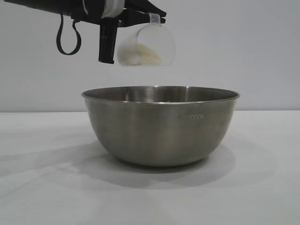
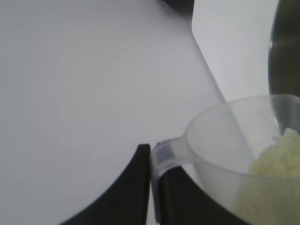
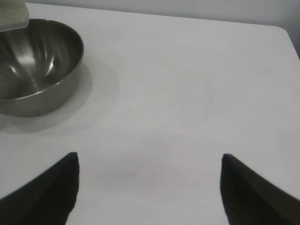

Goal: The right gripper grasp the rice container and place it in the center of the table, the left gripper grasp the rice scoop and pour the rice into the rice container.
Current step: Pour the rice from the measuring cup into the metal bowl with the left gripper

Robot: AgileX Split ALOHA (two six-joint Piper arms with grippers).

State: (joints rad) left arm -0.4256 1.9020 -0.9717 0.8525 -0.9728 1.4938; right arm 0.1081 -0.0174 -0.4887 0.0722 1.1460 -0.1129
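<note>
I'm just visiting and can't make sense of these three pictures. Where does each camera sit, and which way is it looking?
Exterior view: level with the table, side-on to the rice container; the left gripper holds the tilted rice scoop above it.
Left wrist view: on the left arm, looking past its own shut fingers at the scoop's handle and the rice.
Right wrist view: on the right arm, away from the container, looking over the table between its open right gripper.
Shared: all three show the rice container.
</note>
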